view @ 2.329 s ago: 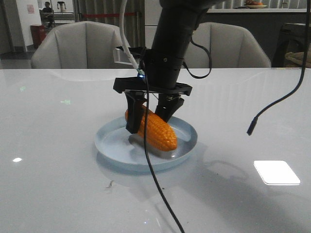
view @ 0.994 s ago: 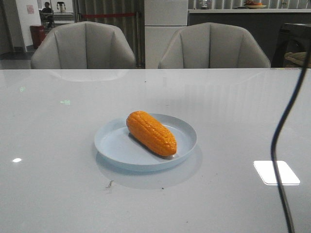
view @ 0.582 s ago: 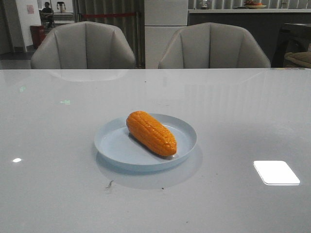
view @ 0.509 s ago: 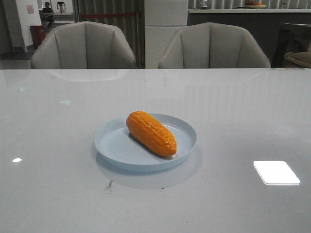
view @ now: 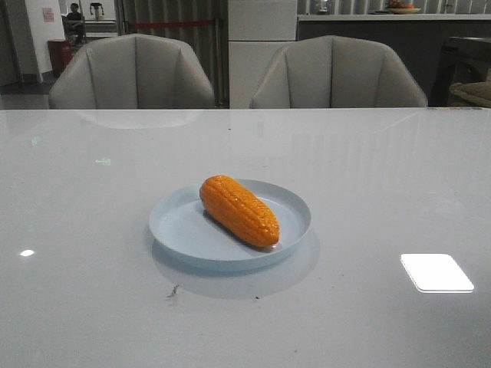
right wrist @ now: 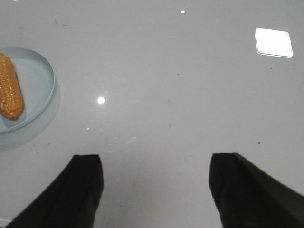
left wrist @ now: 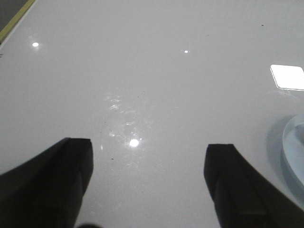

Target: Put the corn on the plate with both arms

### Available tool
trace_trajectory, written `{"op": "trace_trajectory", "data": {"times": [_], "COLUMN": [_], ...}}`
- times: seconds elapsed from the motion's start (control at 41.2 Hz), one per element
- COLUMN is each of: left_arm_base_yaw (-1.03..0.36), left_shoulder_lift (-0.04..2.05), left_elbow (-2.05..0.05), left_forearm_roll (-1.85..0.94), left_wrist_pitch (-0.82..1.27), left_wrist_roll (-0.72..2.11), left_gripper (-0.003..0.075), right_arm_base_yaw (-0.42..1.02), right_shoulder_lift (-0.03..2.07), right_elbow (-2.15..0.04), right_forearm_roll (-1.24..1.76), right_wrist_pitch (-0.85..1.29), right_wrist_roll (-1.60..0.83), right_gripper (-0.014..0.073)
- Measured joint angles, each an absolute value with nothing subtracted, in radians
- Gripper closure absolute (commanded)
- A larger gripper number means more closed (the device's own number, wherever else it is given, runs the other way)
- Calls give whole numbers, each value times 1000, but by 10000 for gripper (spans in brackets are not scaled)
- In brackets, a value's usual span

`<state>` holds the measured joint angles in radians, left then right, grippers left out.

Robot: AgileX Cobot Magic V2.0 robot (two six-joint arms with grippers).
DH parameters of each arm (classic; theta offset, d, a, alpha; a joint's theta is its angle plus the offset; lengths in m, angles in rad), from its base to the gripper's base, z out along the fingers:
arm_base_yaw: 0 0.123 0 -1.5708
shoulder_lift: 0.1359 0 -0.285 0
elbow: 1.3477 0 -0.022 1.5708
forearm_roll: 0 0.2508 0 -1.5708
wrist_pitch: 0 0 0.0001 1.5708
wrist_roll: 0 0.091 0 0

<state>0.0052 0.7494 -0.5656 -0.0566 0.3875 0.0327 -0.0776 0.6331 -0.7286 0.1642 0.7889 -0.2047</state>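
Note:
The orange corn (view: 238, 210) lies on its side in the pale blue plate (view: 180, 226) near the middle of the white table. No arm shows in the front view. My left gripper (left wrist: 148, 147) is open and empty above bare table, with the plate's rim (left wrist: 293, 152) at the frame's edge. My right gripper (right wrist: 156, 164) is open and empty above bare table, apart from the plate (right wrist: 38, 80) and the corn (right wrist: 9, 92).
Two grey chairs (view: 130, 73) (view: 337, 73) stand behind the table's far edge. A bright light reflection (view: 436, 272) lies on the glossy tabletop at the right. Small dark specks (view: 173, 291) lie just in front of the plate.
The arm that held its open gripper around the corn has lifted out of the front view. The trailing dark cable on the right is gone too. The corn and plate have not moved.

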Motion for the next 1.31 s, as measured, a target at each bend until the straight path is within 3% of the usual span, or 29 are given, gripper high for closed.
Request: {"op": "trace_trajectory", "data": {"times": [0.582, 0.873, 1.116, 1.31], "left_arm_base_yaw": [5, 5, 5, 5], "left_shoulder_lift": [736, 539, 249, 77], "left_elbow": [-565, -511, -315, -229], "left_forearm_roll": [-57, -32, -27, -27], "left_wrist_pitch": [387, 285, 135, 121], "left_wrist_roll": [33, 33, 33, 33], "left_gripper": [174, 184, 362, 633], "right_arm_base_yaw": [-78, -78, -78, -78], "right_shoulder_lift": [633, 633, 633, 633], "right_elbow": [-729, -729, -729, -729], "right_forearm_roll": [166, 166, 166, 166], "right_wrist_pitch": [809, 809, 809, 809], "right_wrist_roll": [-205, -205, -205, -205], "right_gripper": [21, 21, 21, 21]}}
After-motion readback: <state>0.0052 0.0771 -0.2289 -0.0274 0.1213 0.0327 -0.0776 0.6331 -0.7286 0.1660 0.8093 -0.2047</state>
